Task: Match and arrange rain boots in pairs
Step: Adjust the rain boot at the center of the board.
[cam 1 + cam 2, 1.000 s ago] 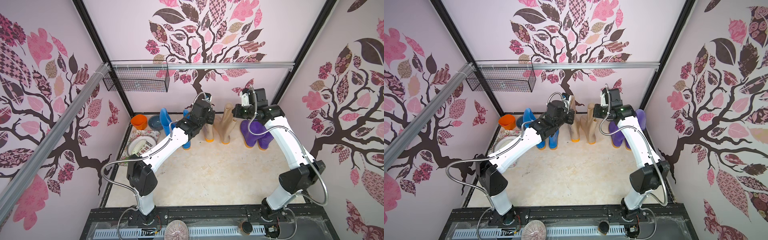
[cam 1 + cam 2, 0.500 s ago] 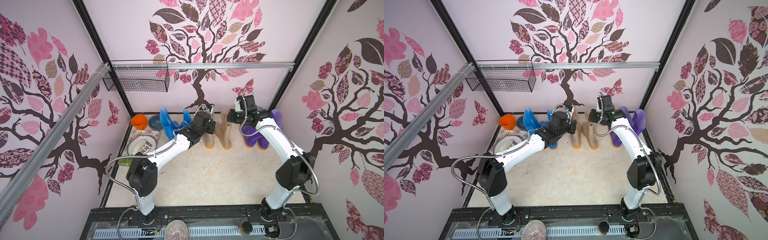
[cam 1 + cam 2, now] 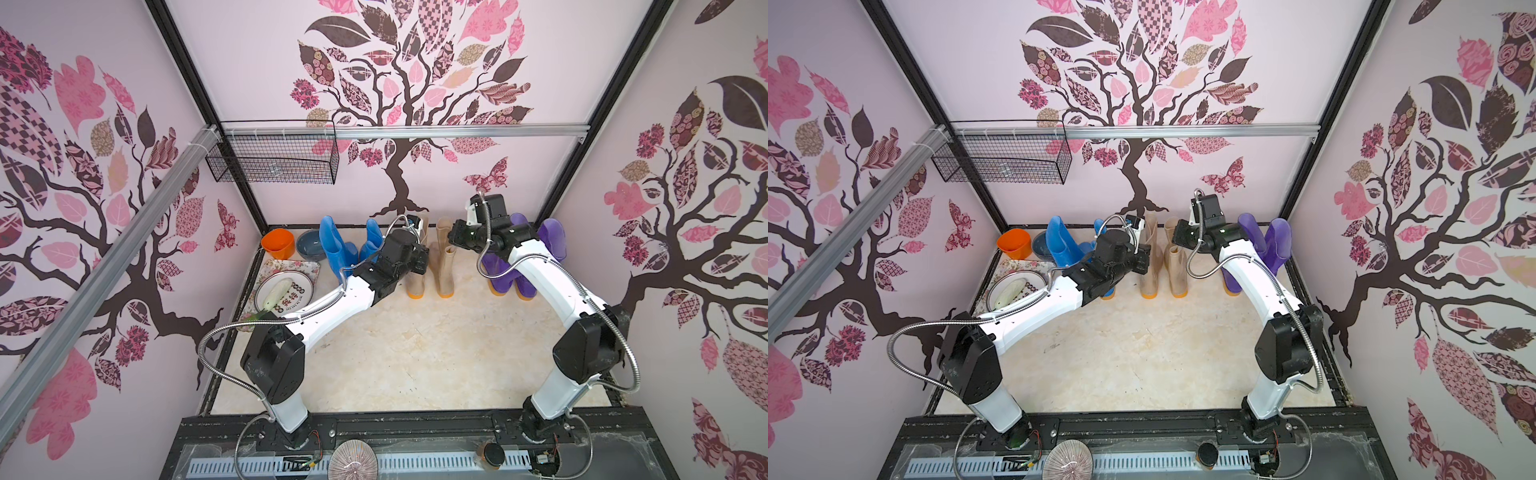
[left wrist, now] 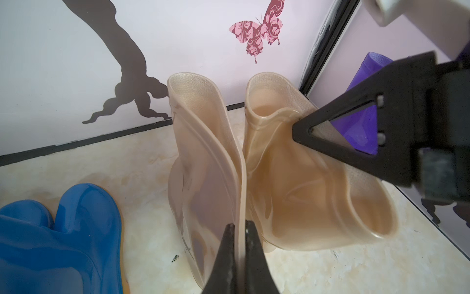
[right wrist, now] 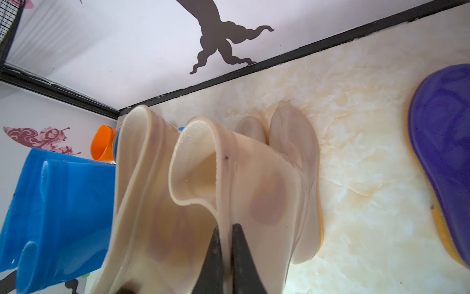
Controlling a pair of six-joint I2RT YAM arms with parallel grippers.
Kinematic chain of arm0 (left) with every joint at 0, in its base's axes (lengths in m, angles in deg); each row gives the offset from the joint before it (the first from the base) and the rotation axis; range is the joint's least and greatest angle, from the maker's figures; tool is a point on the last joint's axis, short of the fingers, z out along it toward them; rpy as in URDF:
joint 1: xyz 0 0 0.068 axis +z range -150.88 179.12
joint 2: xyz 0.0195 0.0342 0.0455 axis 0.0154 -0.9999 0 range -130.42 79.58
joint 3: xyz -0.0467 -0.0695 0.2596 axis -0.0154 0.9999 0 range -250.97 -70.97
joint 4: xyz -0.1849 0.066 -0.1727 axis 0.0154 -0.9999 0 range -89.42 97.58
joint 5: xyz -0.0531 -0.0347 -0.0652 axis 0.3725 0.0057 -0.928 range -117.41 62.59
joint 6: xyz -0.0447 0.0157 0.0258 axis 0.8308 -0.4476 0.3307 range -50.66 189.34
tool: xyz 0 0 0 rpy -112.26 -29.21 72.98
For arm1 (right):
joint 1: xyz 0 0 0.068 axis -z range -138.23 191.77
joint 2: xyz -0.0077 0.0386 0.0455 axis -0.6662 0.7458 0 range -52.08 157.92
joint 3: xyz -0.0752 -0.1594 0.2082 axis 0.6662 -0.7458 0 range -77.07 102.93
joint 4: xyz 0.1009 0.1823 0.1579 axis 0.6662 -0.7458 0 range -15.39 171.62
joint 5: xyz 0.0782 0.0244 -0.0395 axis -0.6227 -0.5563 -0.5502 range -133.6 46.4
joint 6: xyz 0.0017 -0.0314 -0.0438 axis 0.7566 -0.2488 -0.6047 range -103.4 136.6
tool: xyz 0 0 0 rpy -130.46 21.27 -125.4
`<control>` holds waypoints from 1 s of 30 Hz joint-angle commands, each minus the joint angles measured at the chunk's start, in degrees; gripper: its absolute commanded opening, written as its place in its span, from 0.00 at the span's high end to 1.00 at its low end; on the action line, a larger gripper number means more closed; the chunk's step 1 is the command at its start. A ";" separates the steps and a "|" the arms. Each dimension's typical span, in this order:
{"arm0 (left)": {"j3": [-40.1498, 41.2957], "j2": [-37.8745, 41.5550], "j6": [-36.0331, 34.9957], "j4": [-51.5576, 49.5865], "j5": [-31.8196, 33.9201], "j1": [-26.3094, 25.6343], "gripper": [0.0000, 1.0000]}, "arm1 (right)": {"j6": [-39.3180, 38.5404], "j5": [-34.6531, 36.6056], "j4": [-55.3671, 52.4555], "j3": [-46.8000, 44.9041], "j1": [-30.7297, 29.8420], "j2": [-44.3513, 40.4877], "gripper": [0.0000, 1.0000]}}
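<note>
- dropping lower than before, left gripper [image 4: 240, 224] is pinching the left beige boot [image 4: 203, 165].
- right gripper [image 5: 226, 226] is pinching the right beige boot [image 5: 254, 193], both standing together.

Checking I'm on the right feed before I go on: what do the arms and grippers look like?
Both the left arm and right arm have white links with black joints and a ribbed silver hose looping alongside. The left gripper and right gripper have slim black tapered fingers.
</note>
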 commanded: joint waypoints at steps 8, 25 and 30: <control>0.93 3.00 2.06 4.74 1.86 -2.20 1.00 | 6.07 -5.27 3.82 -0.17 0.41 -3.51 1.00; 2.44 5.78 1.12 1.26 5.27 -2.61 0.53 | -5.24 4.12 -1.78 -6.45 3.60 -8.67 0.25; 1.44 7.55 -0.46 -1.65 8.27 -2.81 0.41 | -8.18 4.92 -3.46 -5.29 3.60 -8.26 0.09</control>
